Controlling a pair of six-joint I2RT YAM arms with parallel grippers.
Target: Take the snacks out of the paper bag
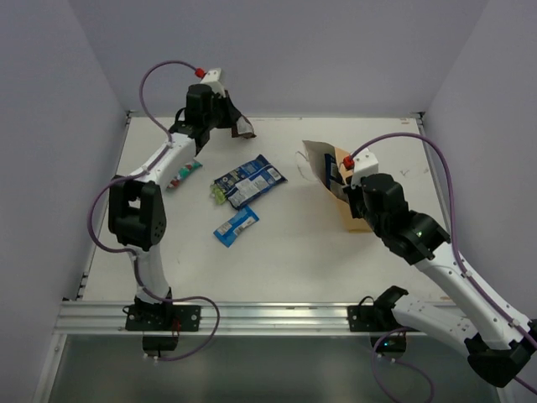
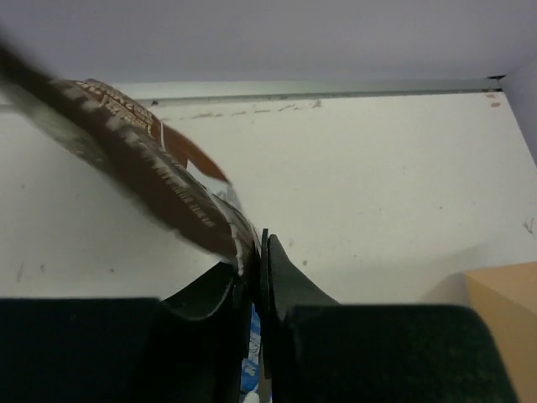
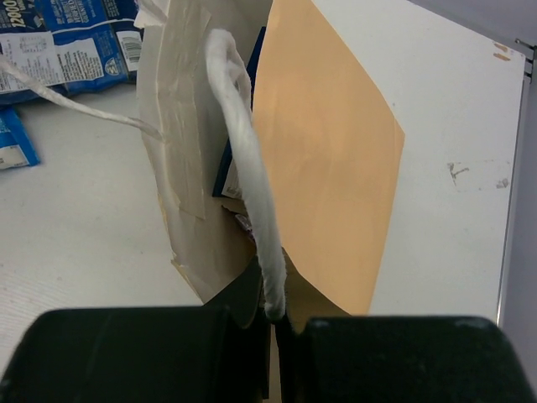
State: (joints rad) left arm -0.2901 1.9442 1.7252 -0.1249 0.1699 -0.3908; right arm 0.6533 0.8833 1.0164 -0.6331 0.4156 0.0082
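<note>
My left gripper (image 1: pixel 228 107) is raised over the far left of the table, shut on the long dark brown packet (image 1: pixel 242 124), which hangs from it; in the left wrist view the packet (image 2: pixel 143 159) slants up-left from the pinched jaws (image 2: pixel 257 252). My right gripper (image 1: pixel 351 195) is shut on the paper bag (image 1: pixel 329 168) and its white cord handle (image 3: pixel 247 176), holding the mouth open leftward. A blue packet (image 3: pixel 239 143) shows inside the bag. On the table lie one blue packet (image 1: pixel 249 179), a small blue bar wrapper (image 1: pixel 236 225) and a teal-and-red pouch (image 1: pixel 184 173).
White table with a raised rim at the back (image 1: pixel 277 117) and a metal rail along the near edge (image 1: pixel 268 317). Grey walls close in left, back and right. The left arm's elbow (image 1: pixel 136 214) stands over the left side.
</note>
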